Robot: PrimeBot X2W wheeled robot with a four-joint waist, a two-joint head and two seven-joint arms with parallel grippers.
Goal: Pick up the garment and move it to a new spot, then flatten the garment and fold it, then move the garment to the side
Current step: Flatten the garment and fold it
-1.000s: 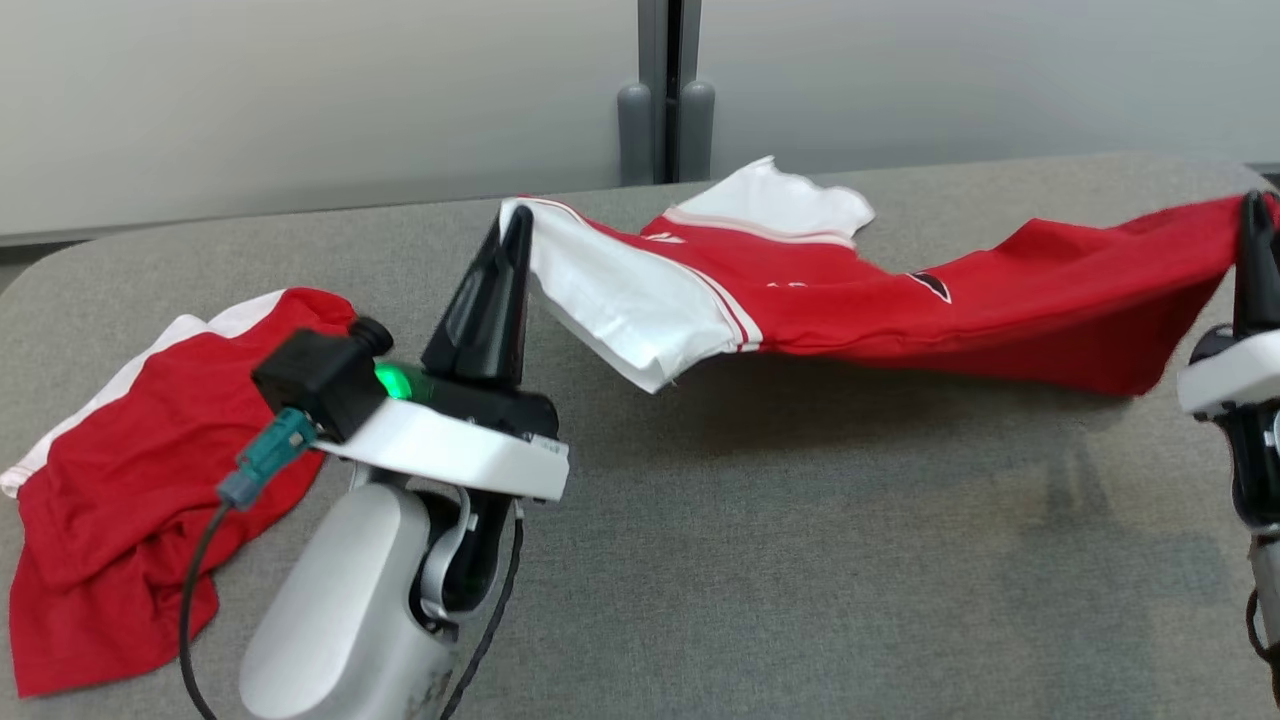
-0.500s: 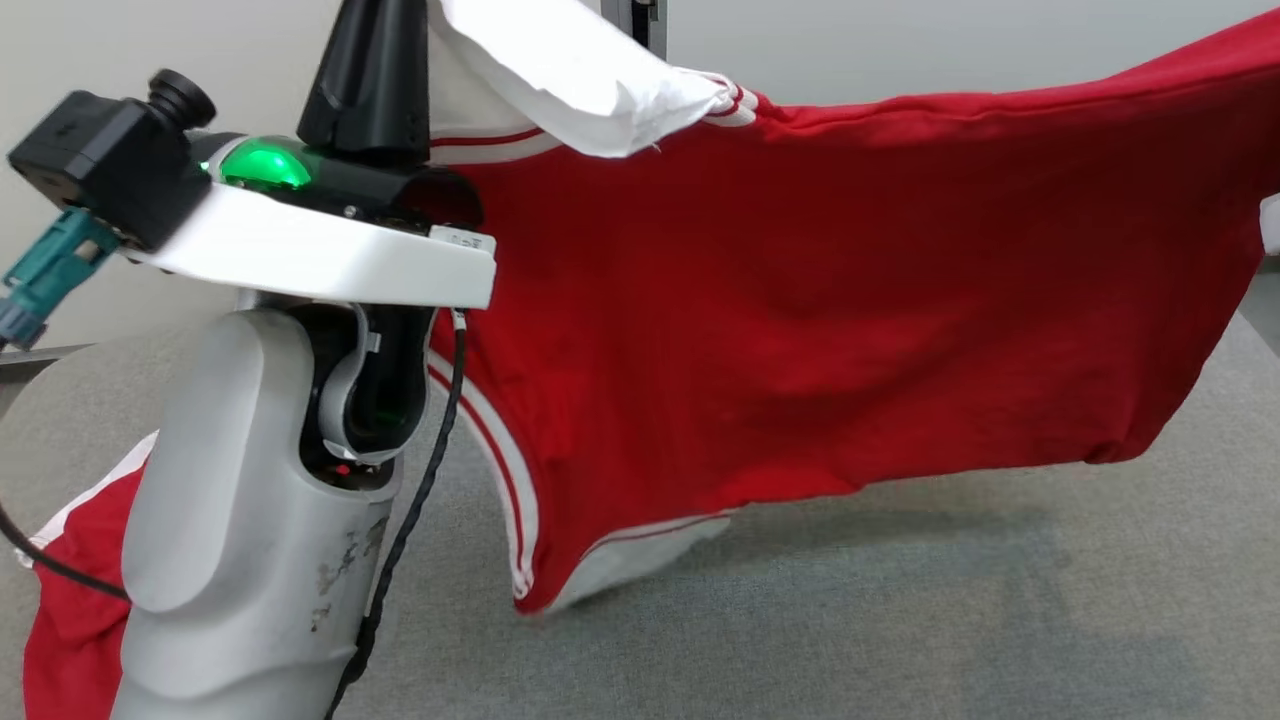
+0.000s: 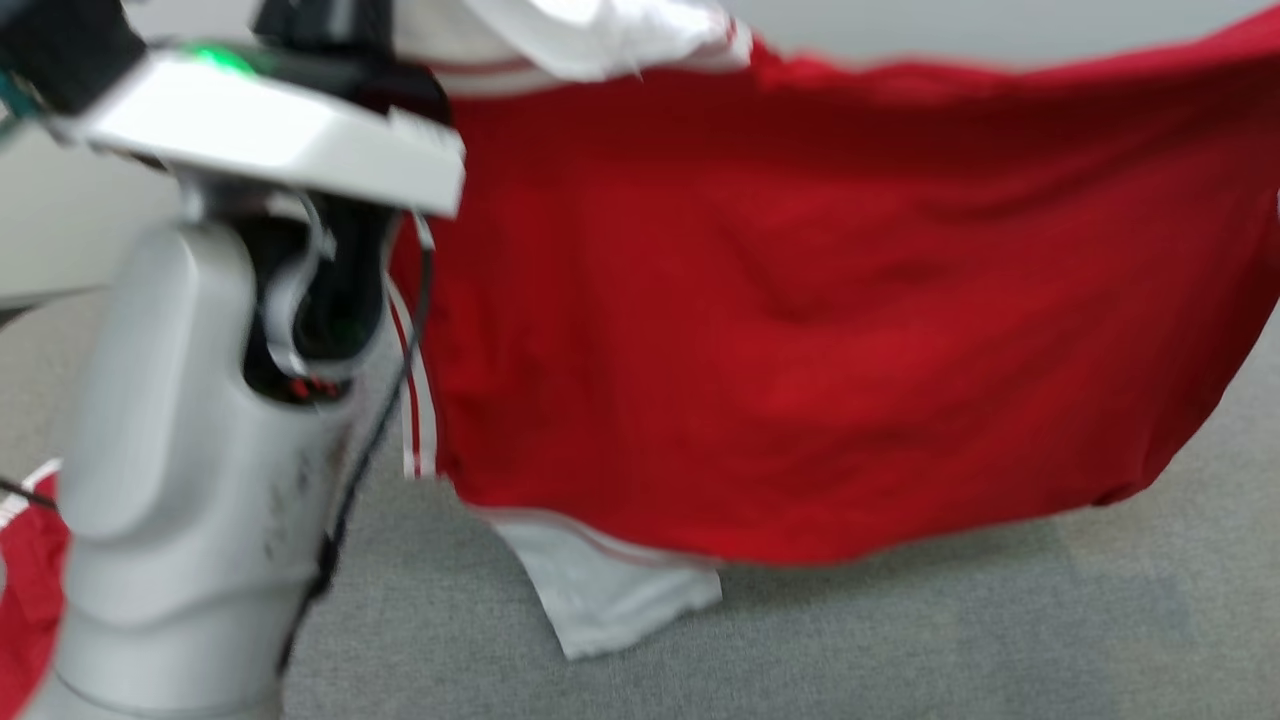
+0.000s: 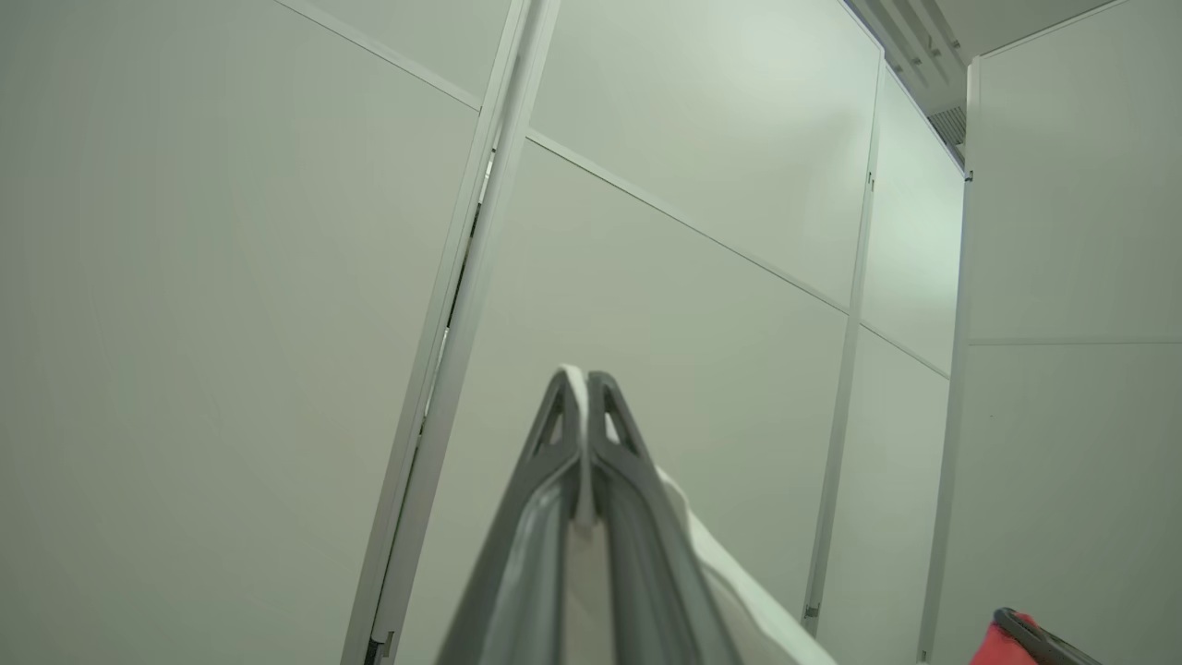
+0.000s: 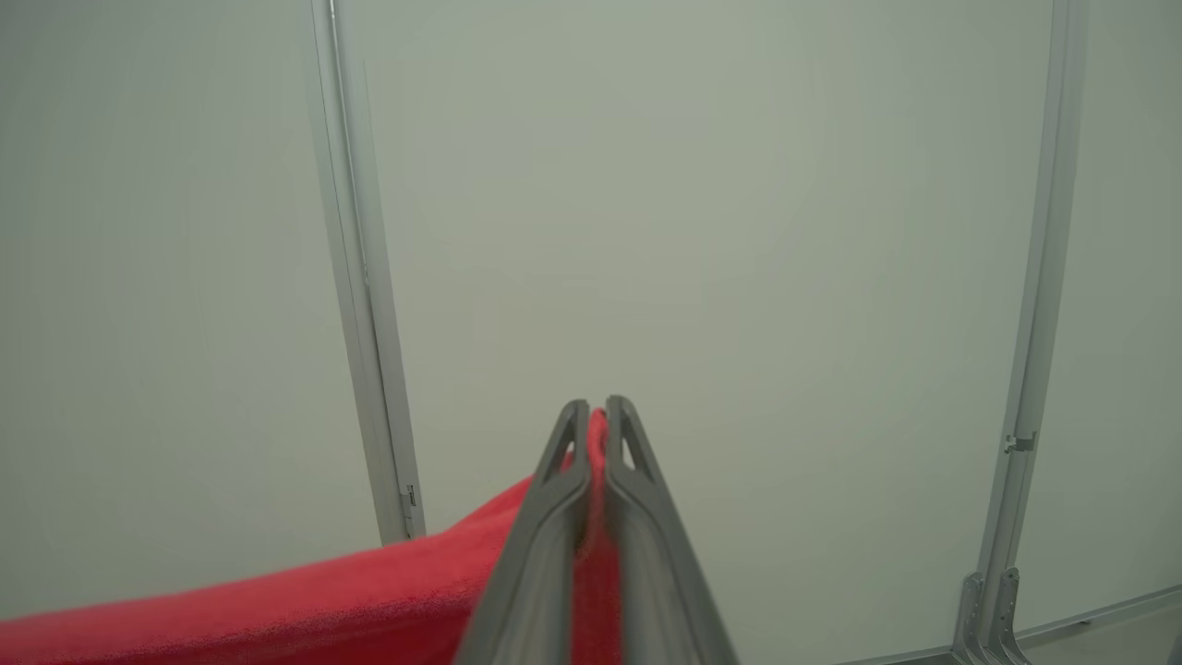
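The garment (image 3: 800, 320) is a red shirt with white sleeves, and it hangs spread out like a curtain above the grey table (image 3: 900, 650). In the left wrist view my left gripper (image 4: 584, 388) is shut on a white sleeve edge (image 4: 580, 499). The right wrist view has my right gripper (image 5: 598, 411) shut on the red hem (image 5: 369, 600). Both point up towards the pale wall. One white sleeve (image 3: 615, 600) dangles at the bottom, close to the table or brushing it. The head view is blurred.
My left forearm (image 3: 190, 470) stands tall at the left of the head view. A second red and white garment (image 3: 25, 590) lies on the table behind it at the lower left. Pale wall panels (image 5: 739, 231) rise beyond the table.
Both arms have lifted the shirt off the table, from a low sag to a hanging sheet. Its lower white sleeve now dangles straight down. The head view has shifted too.
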